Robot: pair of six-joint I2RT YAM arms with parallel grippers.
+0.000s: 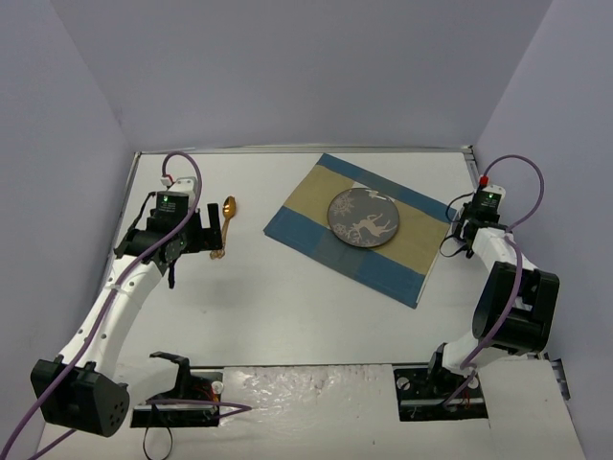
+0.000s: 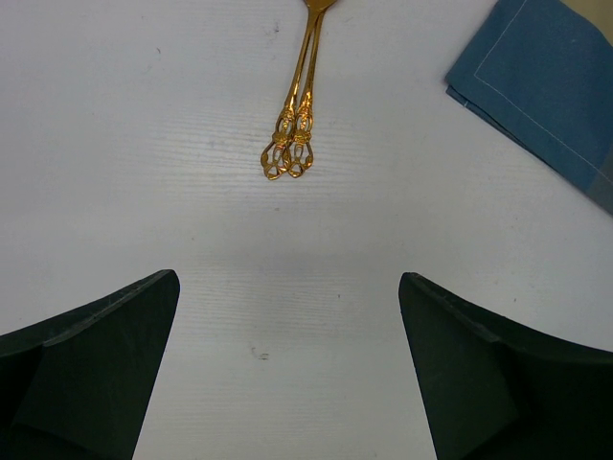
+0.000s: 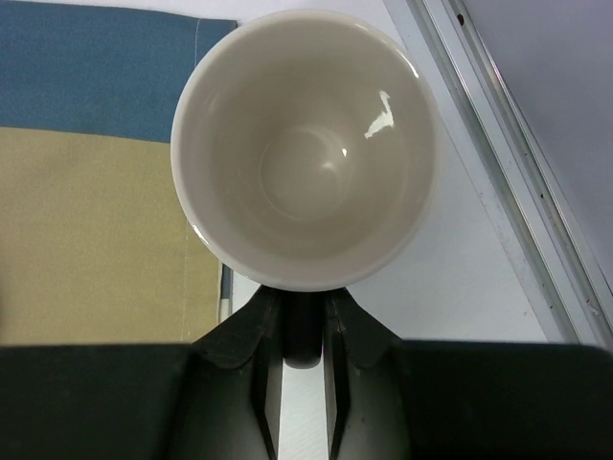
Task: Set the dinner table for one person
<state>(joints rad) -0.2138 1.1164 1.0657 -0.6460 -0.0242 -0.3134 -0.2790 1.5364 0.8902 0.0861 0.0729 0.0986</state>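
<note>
On the white dinner table (image 1: pixel 287 307) lies a blue-and-tan striped placemat (image 1: pixel 297 216) with a dark patterned plate (image 1: pixel 363 218) on it. A white cup (image 3: pixel 305 144) stands just off the placemat's (image 3: pixel 86 192) right edge. My right gripper (image 3: pixel 302 307) is shut on its dark handle. In the top view the right gripper (image 1: pixel 462 235) hides the cup. Two gold cutlery pieces (image 2: pixel 292 144) lie side by side left of the placemat (image 2: pixel 546 86). My left gripper (image 2: pixel 287 287) hangs open just short of their handle ends, holding nothing. From above, the cutlery (image 1: pixel 228 216) lies beside the left gripper (image 1: pixel 213 235).
A metal rail (image 3: pixel 508 192) runs along the table's right edge, close to the cup. Purple walls enclose the table on the left, back and right. The arm bases sit on mounts at the near edge.
</note>
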